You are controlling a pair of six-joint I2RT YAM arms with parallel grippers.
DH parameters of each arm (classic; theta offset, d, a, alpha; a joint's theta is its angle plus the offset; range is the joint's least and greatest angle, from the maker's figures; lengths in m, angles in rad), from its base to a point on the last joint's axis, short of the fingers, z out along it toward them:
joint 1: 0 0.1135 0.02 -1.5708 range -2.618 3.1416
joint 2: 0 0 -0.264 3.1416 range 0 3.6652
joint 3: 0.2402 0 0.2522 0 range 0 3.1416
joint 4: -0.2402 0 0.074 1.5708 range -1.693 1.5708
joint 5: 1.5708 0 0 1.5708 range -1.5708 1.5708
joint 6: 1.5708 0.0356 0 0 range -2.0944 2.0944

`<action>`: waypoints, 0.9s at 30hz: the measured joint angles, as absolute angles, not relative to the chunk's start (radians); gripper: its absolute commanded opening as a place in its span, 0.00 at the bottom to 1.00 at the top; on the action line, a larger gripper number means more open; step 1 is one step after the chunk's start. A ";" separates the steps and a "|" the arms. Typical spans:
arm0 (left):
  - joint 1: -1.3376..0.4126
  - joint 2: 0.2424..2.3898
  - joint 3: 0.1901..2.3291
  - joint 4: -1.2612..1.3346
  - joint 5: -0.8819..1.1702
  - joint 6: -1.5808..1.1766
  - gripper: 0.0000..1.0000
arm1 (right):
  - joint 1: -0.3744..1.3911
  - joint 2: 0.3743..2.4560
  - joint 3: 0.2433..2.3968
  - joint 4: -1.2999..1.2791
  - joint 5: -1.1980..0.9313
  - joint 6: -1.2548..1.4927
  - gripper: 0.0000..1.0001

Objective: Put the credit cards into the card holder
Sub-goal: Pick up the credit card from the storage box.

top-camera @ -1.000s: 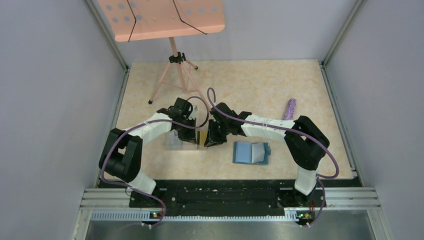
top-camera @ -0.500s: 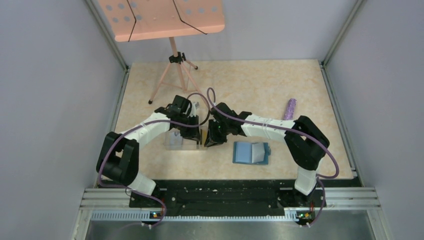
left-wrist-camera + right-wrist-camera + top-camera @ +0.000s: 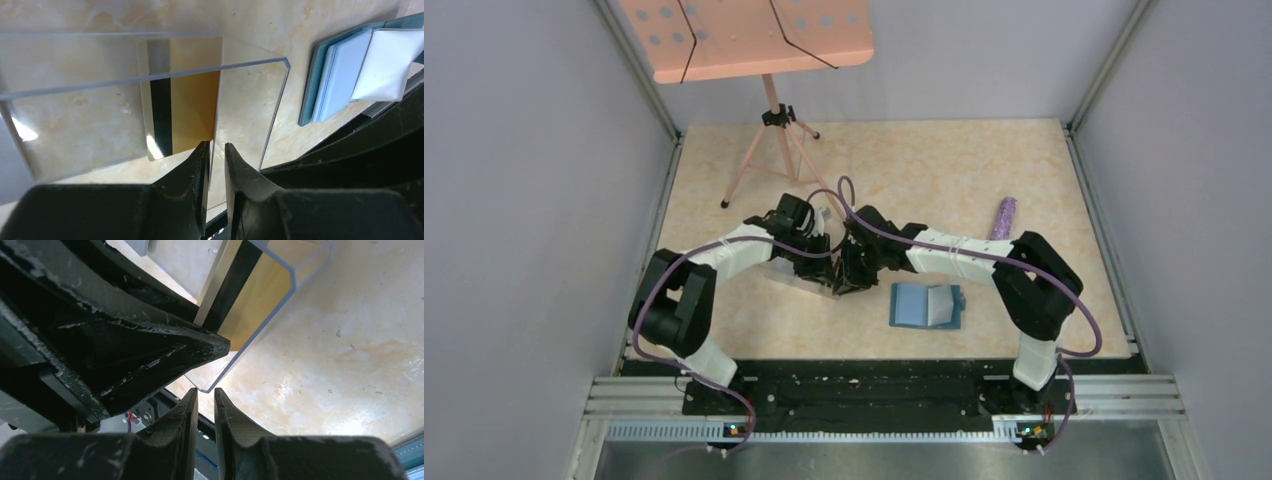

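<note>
The left tool (image 3: 215, 150) and the right tool (image 3: 205, 394) are each slightly open at the clear box's edge, not gripping it. The gold card (image 3: 194, 107) is lying inside. Next, it likely needs sliding out toward the open wallet (image 3: 916, 305), to the right on the worktop (image 3: 944, 190).

Teal card holder (image 3: 916, 305) lies open; gold card (image 3: 192, 107) inside clear box (image 3: 250, 95).

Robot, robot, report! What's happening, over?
Left gripper, right gripper slightly open at clear box. Gold card inside it. Card holder open alongside.
</note>
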State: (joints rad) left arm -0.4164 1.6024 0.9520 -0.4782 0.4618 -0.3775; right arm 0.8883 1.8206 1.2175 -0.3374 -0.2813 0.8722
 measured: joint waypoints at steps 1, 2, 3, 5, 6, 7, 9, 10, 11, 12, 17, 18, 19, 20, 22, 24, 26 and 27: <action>-0.417 1.613 0.950 -0.473 0.467 -0.378 0.23 | 0.888 1.821 1.217 -0.339 -0.283 0.872 0.18; -0.418 1.620 0.950 -0.467 0.470 -0.378 0.22 | 0.888 1.821 1.217 -0.340 -0.282 0.872 0.18; -0.418 1.621 0.950 -0.466 0.474 -0.378 0.20 | 0.888 1.821 1.217 -0.340 -0.282 0.872 0.18; -0.418 1.622 0.950 -0.466 0.476 -0.377 0.10 | 0.888 1.821 1.217 -0.340 -0.282 0.872 0.18; -0.418 1.622 0.950 -0.466 0.475 -0.379 0.03 | 0.888 1.821 1.217 -0.340 -0.282 0.872 0.18; -0.418 1.622 0.950 -0.467 0.474 -0.379 0.00 | 0.888 1.821 1.217 -0.340 -0.282 0.872 0.19; -0.418 1.621 0.950 -0.472 0.465 -0.375 0.00 | 0.888 1.821 1.217 -0.341 -0.282 0.872 0.20; -0.418 1.621 0.950 -0.475 0.458 -0.373 0.00 | 0.888 1.821 1.217 -0.342 -0.281 0.871 0.21; -0.418 1.619 0.950 -0.478 0.452 -0.371 0.00 | 0.888 1.821 1.217 -0.344 -0.281 0.870 0.22; -0.418 1.614 0.950 -0.483 0.446 -0.371 0.00 | 0.888 1.821 1.217 -0.345 -0.279 0.867 0.26; -0.418 1.521 0.956 -0.529 0.384 -0.364 0.00 | 0.888 1.806 1.218 -0.361 -0.251 0.855 0.54; -0.418 1.492 0.962 -0.545 0.371 -0.364 0.00 | 0.888 1.795 1.218 -0.365 -0.244 0.853 0.58; -0.418 1.461 0.969 -0.558 0.358 -0.364 0.00 | 0.887 1.781 1.218 -0.367 -0.241 0.849 0.62; -0.417 1.428 0.977 -0.567 0.344 -0.365 0.00 | 0.886 1.763 1.218 -0.368 -0.237 0.849 0.65; -0.412 1.355 0.997 -0.584 0.320 -0.369 0.00 | 0.878 1.711 1.216 -0.363 -0.237 0.850 0.71; -0.406 1.290 1.009 -0.586 0.307 -0.379 0.00 | 0.865 1.640 1.196 -0.336 -0.241 0.857 0.73; -0.397 1.224 1.011 -0.580 0.310 -0.399 0.00 | 0.841 1.561 1.154 -0.287 -0.261 0.867 0.76; -0.391 1.196 1.011 -0.576 0.324 -0.410 0.00 | 0.822 1.511 1.119 -0.252 -0.278 0.877 0.76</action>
